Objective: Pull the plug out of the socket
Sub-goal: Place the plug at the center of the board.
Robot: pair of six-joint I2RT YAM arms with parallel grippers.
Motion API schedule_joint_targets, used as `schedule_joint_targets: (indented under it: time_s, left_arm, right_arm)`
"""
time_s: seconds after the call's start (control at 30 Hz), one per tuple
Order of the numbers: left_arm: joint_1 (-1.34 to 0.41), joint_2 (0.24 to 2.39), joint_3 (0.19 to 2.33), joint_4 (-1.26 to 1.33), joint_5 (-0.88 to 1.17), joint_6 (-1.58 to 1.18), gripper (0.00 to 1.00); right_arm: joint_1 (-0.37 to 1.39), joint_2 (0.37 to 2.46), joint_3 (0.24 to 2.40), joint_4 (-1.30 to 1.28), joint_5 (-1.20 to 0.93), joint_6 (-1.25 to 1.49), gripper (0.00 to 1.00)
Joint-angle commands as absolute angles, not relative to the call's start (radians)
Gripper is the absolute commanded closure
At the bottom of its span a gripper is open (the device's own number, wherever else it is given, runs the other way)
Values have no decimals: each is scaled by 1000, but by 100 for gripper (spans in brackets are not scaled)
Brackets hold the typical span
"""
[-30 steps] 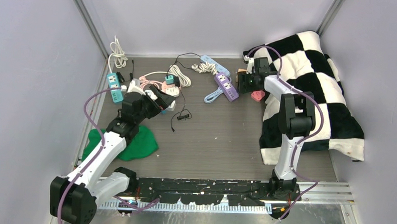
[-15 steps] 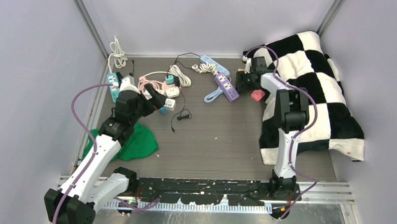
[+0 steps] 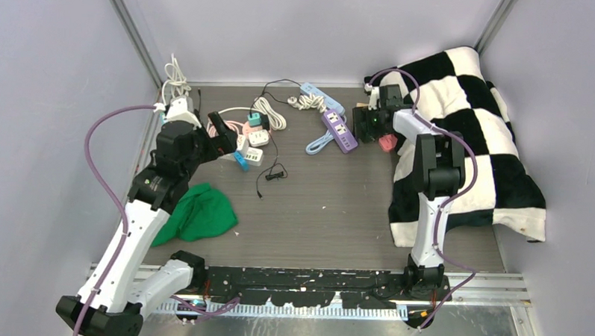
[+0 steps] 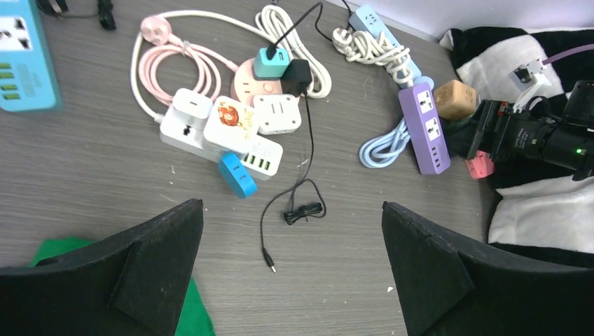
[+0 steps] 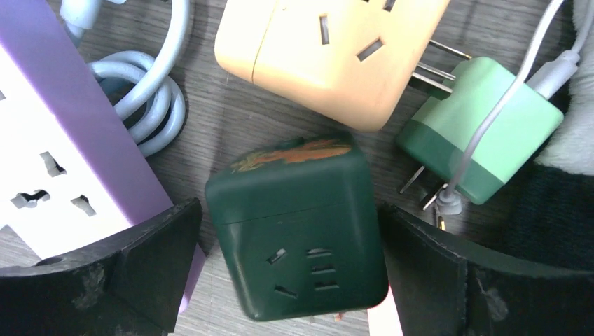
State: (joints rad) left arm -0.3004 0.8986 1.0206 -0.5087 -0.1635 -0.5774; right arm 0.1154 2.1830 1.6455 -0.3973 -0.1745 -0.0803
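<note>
On the grey table, the right gripper has spread its jaws wider than a second ago. The left gripper, spread wide, has pulled back. The dark green socket cube lies just right of the purple power strip, outlets up, roughly parallel to it, between the right fingers.

Green plug, prongs bare, beside orange socket

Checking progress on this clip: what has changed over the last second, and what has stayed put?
The left arm swung leftward, drawing its open left pincer off the white socket cluster, holding nothing. The right pincer barely shifted and stands open astride the dark green cube. The green cloth and purple power strip stayed put.
</note>
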Motion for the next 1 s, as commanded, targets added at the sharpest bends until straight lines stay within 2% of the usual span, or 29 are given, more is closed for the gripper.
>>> schedule_joint_targets:
  time_s: [0.0, 0.23, 0.5, 0.63, 0.8, 0.97]
  left_arm:
    - [-295, 915, 1115, -596, -201, -477, 0]
    - [-295, 928, 1155, -602, -148, -510, 0]
    - [-287, 913, 1197, -547, -69, -639, 0]
    - [-271, 914, 1223, -513, -19, -692, 0]
    - [-260, 958, 1312, -511, 104, -720, 0]
    - [-259, 952, 1342, -447, 169, -740, 0]
  right_arm:
    - [109, 2072, 1631, -386, -211, -101, 0]
    - [97, 1950, 1605, -430, -207, -119, 0]
    - [56, 1825, 1733, -743, -249, -230, 0]
    - [15, 1784, 1848, -900, -264, -194, 0]
    - [-106, 1746, 1981, -1024, -467, -160, 0]
    - [-157, 1691, 2053, -1047, -549, -124, 0]
